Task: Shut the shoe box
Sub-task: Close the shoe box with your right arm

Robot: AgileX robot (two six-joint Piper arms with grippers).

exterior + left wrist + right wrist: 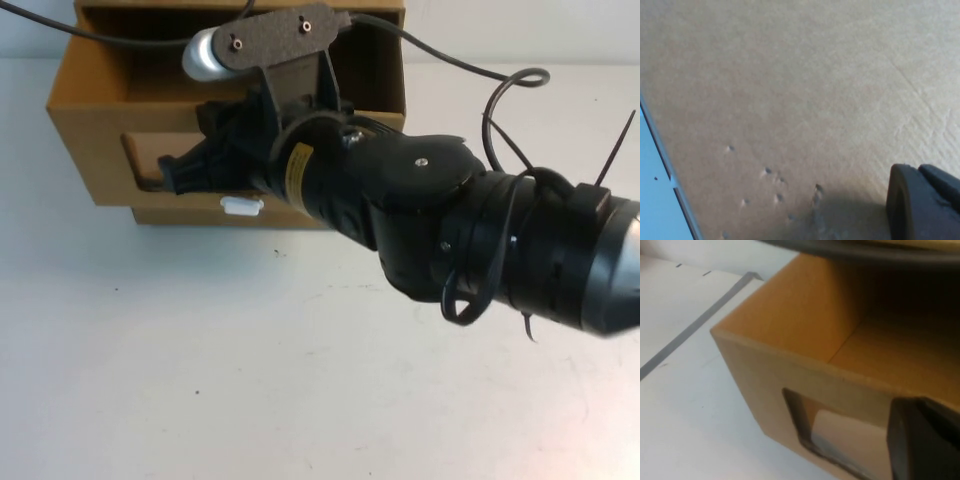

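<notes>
White tabletop point(300, 380), matte, flecked with a few dark specks. Grey strip point(690, 335) running across it beside the box corner in the right wrist view. No wall or other room detail to make out.

Brown cardboard all over the left wrist view: plain, faintly ribbed, pocked with small dents, with a sliver of pale surface past its edge. Left gripper point(926, 200) pressed close to that cardboard, only a dark corner of it showing; spread or closed, cannot tell. Not seen from the high camera.

One shoe box point(95, 130), at the far left of the table, directly ahead of the right gripper point(178, 172). Open at the top, dark inside. One window point(138, 160) cut in the front panel, just left of the gripper's tip; one white tab point(240, 206) just below the gripper, under the window. Something pale visible through the window point(815, 432) from the right wrist.

Right gripper point(925, 440) up against the front panel, at the window's edge, reached in from the right on a black arm. Wide or narrow, cannot tell: a single dark mass from above, one dark edge from the wrist.

One yellow label point(297, 172) on the arm behind the gripper, its print too small to read. No other writing or brand. Black cables point(500, 100) looping over the arm further right.
</notes>
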